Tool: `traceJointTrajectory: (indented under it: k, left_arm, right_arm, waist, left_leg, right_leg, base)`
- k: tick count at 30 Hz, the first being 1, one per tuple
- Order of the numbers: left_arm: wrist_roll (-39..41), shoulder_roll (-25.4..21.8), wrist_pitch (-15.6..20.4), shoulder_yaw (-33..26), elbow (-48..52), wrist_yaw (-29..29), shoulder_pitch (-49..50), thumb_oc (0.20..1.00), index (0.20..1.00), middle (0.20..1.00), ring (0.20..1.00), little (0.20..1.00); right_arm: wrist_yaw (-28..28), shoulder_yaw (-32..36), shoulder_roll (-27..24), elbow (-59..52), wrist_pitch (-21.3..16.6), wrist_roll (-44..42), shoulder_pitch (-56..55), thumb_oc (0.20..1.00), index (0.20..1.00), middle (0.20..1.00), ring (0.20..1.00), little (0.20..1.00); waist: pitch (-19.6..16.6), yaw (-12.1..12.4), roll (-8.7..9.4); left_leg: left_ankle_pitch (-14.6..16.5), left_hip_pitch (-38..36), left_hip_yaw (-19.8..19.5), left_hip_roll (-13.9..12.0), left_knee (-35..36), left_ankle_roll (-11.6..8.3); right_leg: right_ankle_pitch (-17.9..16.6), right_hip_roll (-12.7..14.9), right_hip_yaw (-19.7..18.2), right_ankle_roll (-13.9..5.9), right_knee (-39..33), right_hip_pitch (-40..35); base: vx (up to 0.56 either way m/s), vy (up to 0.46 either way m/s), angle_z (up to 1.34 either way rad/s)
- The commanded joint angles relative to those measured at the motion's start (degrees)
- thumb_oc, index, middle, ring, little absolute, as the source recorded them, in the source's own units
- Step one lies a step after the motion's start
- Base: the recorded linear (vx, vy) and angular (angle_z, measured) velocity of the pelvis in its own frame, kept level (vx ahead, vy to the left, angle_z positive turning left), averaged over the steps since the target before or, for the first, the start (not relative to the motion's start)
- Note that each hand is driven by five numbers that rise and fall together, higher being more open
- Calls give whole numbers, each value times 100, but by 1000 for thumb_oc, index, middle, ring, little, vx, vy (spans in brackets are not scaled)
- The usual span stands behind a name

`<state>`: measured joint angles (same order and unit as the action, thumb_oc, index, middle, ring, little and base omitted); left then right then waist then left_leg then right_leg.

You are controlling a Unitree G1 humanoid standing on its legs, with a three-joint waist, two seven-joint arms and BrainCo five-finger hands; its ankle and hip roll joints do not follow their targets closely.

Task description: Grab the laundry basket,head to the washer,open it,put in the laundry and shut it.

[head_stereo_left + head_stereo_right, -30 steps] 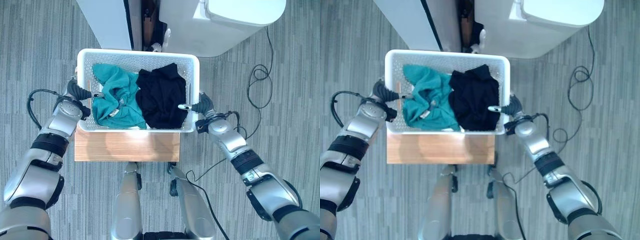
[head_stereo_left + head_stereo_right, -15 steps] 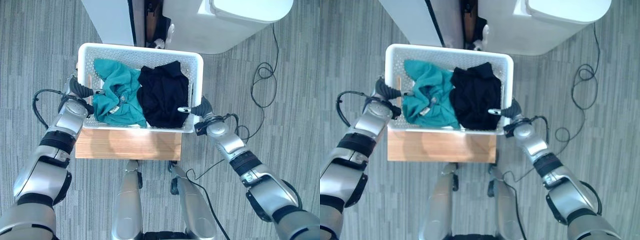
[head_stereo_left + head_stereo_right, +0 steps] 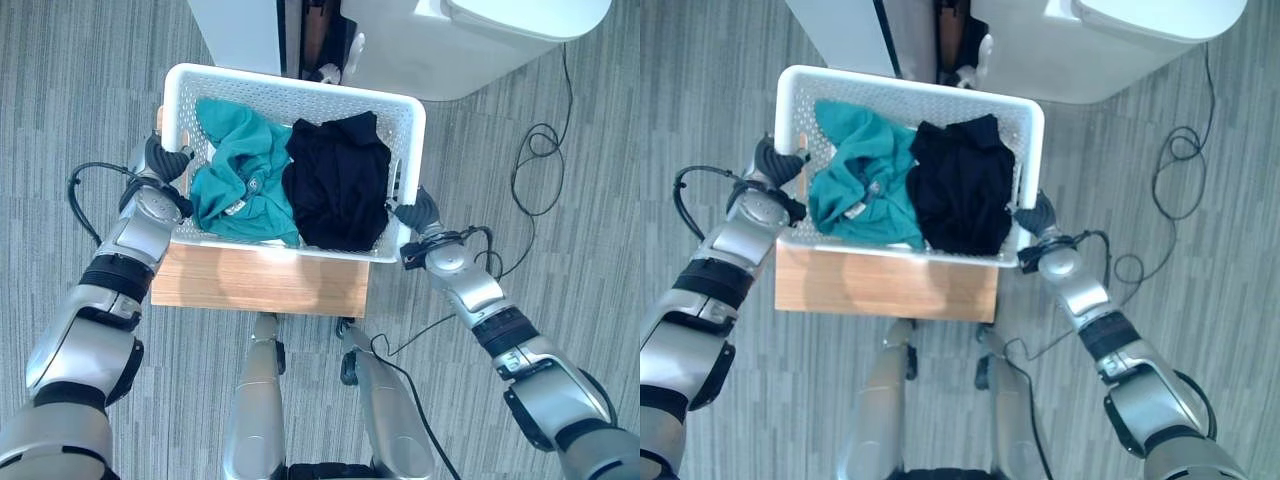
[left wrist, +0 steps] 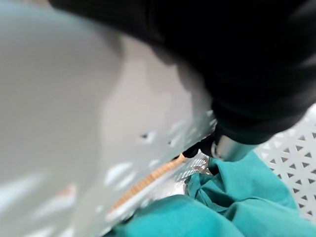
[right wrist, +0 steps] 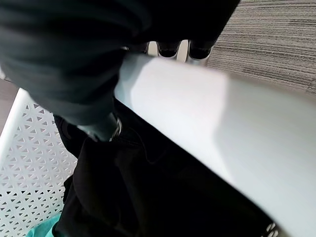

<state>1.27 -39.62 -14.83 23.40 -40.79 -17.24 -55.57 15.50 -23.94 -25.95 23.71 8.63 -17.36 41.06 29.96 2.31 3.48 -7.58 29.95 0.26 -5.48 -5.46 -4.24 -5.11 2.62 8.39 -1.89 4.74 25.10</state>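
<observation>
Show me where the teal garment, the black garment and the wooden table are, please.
teal garment (image 3: 238,178): left eye view, middle of its bunched cloth.
black garment (image 3: 338,185): left eye view, centre of the dark heap.
wooden table (image 3: 262,284): left eye view, bare top in front of the basket.

Left eye view: looks straight down from the head at the laundry basket (image 3: 296,88) on the desk (image 3: 262,287).
Right eye view: same scene, seen slightly from the side.
Left wrist view: very near, along the left hand (image 4: 237,64) into the basket.
Right wrist view: very near, over the basket rim beside the right hand (image 5: 64,59).
</observation>
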Motion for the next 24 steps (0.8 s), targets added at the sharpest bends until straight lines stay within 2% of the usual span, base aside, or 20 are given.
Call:
traceJointTrajectory:
  k: [1, 6, 9, 14, 16, 17, 18, 21, 24]
  left_arm:
    - [-231, 404, 250, 51, 13, -21, 189, 200, 200, 200, 200, 200]
    - [-134, 398, 493, -93, 437, 44, 607, 200, 200, 200, 200, 200]
    - [-203, 118, 697, -187, 1204, 431, 1315, 200, 200, 200, 200, 200]
    - [-312, -290, 818, -489, 2336, 866, 2265, 200, 200, 200, 200, 200]
    - [-369, -441, 913, -704, 3020, 1121, 2810, 200, 200, 200, 200, 200]
    - [-373, -537, 1002, -817, 3480, 1308, 3092, 200, 200, 200, 200, 200]
    - [-377, -539, 985, -838, 3519, 1321, 3122, 200, 200, 200, 200, 200]
    - [-189, -638, 1092, -960, 4044, 1618, 3467, 200, 200, 200, 200, 200]
    - [-23, -502, 1134, -894, 4290, 1875, 3643, 200, 200, 200, 200, 200]
  right_arm:
    - [63, 201, -54, -652, -314, 202, -128, 200, 200, 200, 200, 200]
    - [88, 430, -201, -946, -342, 102, -445, 200, 200, 200, 200, 200]
    - [34, 832, -460, -1523, -363, -44, -936, 200, 200, 200, 200, 200]
    - [-153, 1304, -869, -2361, -375, -204, -1477, 200, 200, 200, 200, 200]
    - [-280, 1622, -1177, -2738, -476, -612, -1752, 200, 200, 200, 200, 200]
    - [-403, 1889, -1414, -2937, -560, -871, -1969, 200, 200, 200, 200, 200]
    - [-407, 1899, -1417, -2955, -555, -875, -1988, 200, 200, 200, 200, 200]
    - [-588, 2331, -1836, -3106, -613, -1182, -2322, 200, 200, 200, 200, 200]
    - [-830, 2810, -2247, -3287, -636, -1420, -2856, 200, 200, 200, 200, 200]
  waist:
    - [-215, -82, -70]
    - [-385, -88, -151]
    - [-534, -106, -178]
    - [-679, -99, -157]
    - [-799, -108, -109]
    - [-899, -123, -94]
    - [-902, -130, -93]
    - [-1096, -182, -106]
    - [-1390, -309, -145]
  left_leg:
    - [548, 89, -112, -238, -436, -201]
    - [429, -169, -75, -205, -116, -210]
    - [495, -407, -87, -214, -101, -191]
    - [626, -741, -94, -265, -140, -164]
    - [605, -1052, -63, -359, -94, -191]
    - [619, -1300, -59, -455, -23, -231]
    - [567, -1299, -62, -446, 8, -226]
    - [525, -1644, -78, -585, 143, -277]
    - [426, -2052, -63, -708, 287, -307]
  right_leg:
    - [98, 980, 173, -665, 186, 39]
    - [151, 1016, 225, -690, 229, -49]
    - [228, 1040, 176, -688, 312, -211]
    - [360, 969, 55, -650, 457, -425]
    - [393, 909, 96, -634, 418, -717]
    - [535, 854, 132, -628, 493, -894]
    - [495, 860, 138, -624, 468, -894]
    - [746, 763, 203, -595, 683, -1123]
    - [969, 618, 215, -566, 860, -1393]
  base:
    - [2, 0, 6]
    - [6, 0, 2]
    - [45, -8, 6]
    - [47, -22, 4]
    - [69, -88, -7]
    - [60, -84, -1]
    - [81, -93, 2]
    - [50, -71, 1]
    - [70, -90, 1]
